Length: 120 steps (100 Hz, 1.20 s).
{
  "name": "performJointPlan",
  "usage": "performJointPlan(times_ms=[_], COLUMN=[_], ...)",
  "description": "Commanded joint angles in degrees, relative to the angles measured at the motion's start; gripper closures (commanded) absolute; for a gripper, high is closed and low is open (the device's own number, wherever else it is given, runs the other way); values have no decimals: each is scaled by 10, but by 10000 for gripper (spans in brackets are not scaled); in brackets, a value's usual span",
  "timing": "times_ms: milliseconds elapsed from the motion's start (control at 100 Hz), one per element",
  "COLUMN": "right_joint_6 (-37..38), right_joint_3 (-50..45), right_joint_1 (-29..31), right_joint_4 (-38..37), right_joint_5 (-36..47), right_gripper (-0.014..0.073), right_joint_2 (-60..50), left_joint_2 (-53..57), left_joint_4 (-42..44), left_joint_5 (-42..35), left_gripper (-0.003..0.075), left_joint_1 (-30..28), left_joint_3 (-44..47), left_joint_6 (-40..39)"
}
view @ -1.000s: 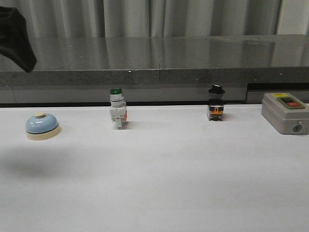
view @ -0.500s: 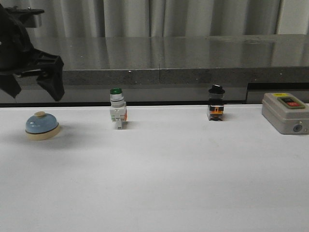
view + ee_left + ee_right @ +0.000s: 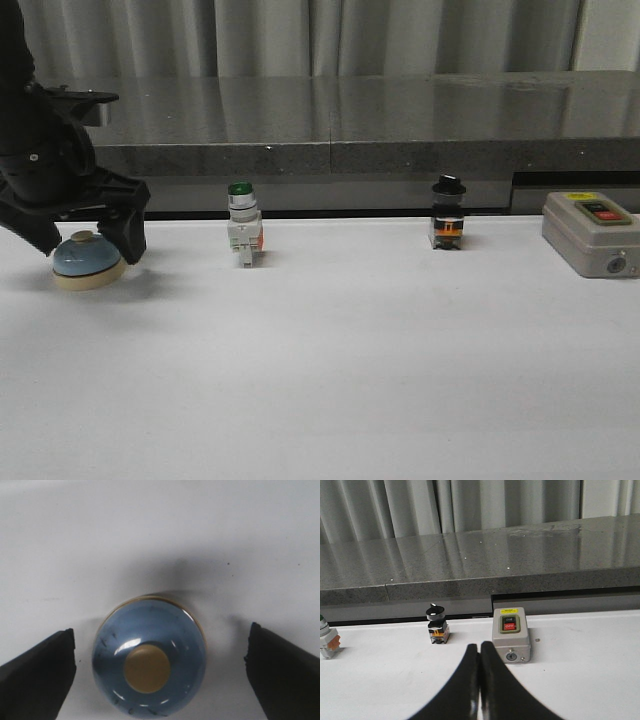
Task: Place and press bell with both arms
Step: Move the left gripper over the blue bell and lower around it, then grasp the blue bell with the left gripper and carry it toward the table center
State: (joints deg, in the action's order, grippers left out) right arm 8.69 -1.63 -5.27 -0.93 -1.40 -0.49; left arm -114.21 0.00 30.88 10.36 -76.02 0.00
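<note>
Bell (image 3: 88, 260) sat at far left of white bench (image 3: 350, 380), straddled by left end effector (image 3: 85, 240), fingers (image 3: 35, 675) spread wide, not touching dome. Right end effector (image 3: 479, 680) pinched closed, nothing held. Green-capped switch (image 3: 243, 238) seen right of bell, black-capped switch (image 3: 447, 213) further right.

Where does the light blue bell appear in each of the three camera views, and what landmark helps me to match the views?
Front view: the bell sits at the far left of the white table, between the open left gripper's fingers.
Left wrist view: the bell is at lower centre, seen from above, a finger on each side, apart from it.
Right wrist view: not in it.
Shared landmark: the black-capped switch, in the front and right wrist views.
</note>
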Motion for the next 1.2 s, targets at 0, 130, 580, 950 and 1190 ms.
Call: performJointPlan(times_ms=[0, 130, 580, 950, 1190], right_joint_6=[-1, -1, -1, -1, -1], right_joint_3=[11, 11, 11, 11, 11], right_joint_1=[3, 3, 3, 3, 3], right_joint_4=[0, 0, 0, 0, 0], right_joint_5=[50, 50, 50, 50, 50], right_gripper=[657, 657, 657, 657, 657], right_joint_2=[-12, -12, -12, -12, -12], left_joint_2=[19, 6, 8, 82, 159], left_joint_4=[0, 0, 0, -3, -5], left_joint_5=[-25, -24, -19, 67, 136], left_gripper=[61, 61, 436, 442, 444], left_joint_1=[4, 4, 4, 7, 58], left_joint_3=[-17, -17, -17, -17, -17], left_joint_6=[0, 0, 0, 0, 0])
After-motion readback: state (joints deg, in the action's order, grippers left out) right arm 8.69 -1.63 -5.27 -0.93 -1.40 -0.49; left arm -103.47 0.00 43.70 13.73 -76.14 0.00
